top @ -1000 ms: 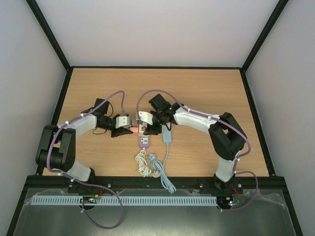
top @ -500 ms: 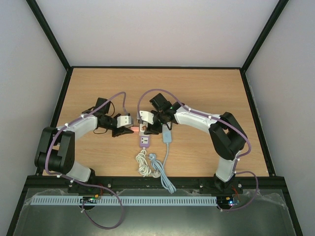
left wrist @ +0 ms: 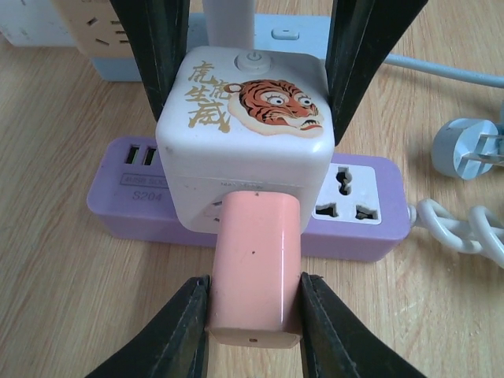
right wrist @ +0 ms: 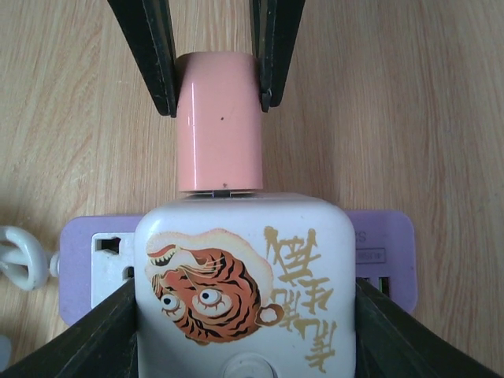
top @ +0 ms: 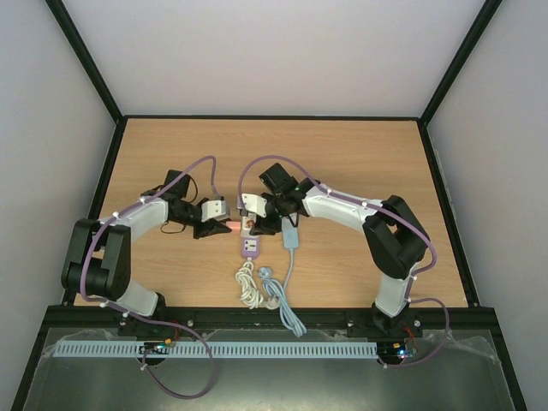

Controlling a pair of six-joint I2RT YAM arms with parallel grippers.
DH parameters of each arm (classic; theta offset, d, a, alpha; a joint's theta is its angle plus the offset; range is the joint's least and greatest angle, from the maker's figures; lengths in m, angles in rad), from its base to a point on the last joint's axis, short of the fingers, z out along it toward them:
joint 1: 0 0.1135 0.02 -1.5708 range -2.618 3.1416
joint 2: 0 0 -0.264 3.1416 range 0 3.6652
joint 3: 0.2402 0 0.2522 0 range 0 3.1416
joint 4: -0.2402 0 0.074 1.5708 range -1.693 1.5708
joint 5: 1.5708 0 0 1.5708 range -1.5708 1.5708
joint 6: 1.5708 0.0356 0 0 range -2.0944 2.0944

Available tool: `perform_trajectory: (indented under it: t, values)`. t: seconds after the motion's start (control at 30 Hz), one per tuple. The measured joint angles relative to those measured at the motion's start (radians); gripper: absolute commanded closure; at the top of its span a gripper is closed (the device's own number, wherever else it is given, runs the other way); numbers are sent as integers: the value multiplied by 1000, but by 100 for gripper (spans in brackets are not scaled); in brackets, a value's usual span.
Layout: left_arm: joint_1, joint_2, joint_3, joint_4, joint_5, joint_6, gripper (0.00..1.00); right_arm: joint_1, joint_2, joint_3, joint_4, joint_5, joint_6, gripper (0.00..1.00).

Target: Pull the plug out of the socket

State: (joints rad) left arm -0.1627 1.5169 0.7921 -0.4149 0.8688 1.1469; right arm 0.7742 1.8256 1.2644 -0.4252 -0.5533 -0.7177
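Observation:
A pink plug (left wrist: 253, 268) sticks out of the side of a white cube socket (left wrist: 244, 134) printed with a tiger. My left gripper (left wrist: 253, 315) is shut on the plug's outer end, one black finger on each side. From the opposite side, my right gripper (right wrist: 244, 331) is shut on the cube socket (right wrist: 244, 291), squeezing its two flanks. In the right wrist view a thin dark gap shows between the plug (right wrist: 220, 122) and the cube. From above, both grippers meet at mid-table: the left gripper (top: 224, 226), the plug (top: 233, 226), the right gripper (top: 257, 224).
The cube sits on a purple power strip (left wrist: 362, 224) lying on the wooden table. A light blue strip (top: 292, 237) lies just right of it. Coiled white cable (top: 247, 282) and a blue cord with its loose plug (left wrist: 465, 150) lie toward the near edge.
The left arm shifted slightly and came back; both grips and the plug look the same.

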Motion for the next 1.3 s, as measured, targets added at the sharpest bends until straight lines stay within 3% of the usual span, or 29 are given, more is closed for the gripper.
perform_trajectory:
  t: [0.17,0.57,0.67,0.77,0.9,0.97,1.1,1.3]
  values:
    - [-58,-3,-2,36,-25,-42,89,-5,-3,0,-21,-5,-3,93]
    - [-70,-16,2,25,-55,-39,86,-8,-5,0,-34,-8,-6,93]
    - [-55,-15,4,15,-49,-36,72,-8,-5,0,-32,-7,-4,93]
    - [-55,-15,6,6,-47,-38,44,-7,-5,2,-33,-5,-5,93]
    - [-51,-18,5,36,-41,-48,14,-7,-4,6,-40,1,-5,93]
    - [-37,-18,3,41,-34,-53,8,-7,-4,8,-45,4,-5,93]
    - [-11,-23,-20,61,-24,-60,11,-7,2,20,-61,7,-8,93]
    - [-26,-47,-74,109,-24,-61,31,-7,7,28,-71,8,-17,87]
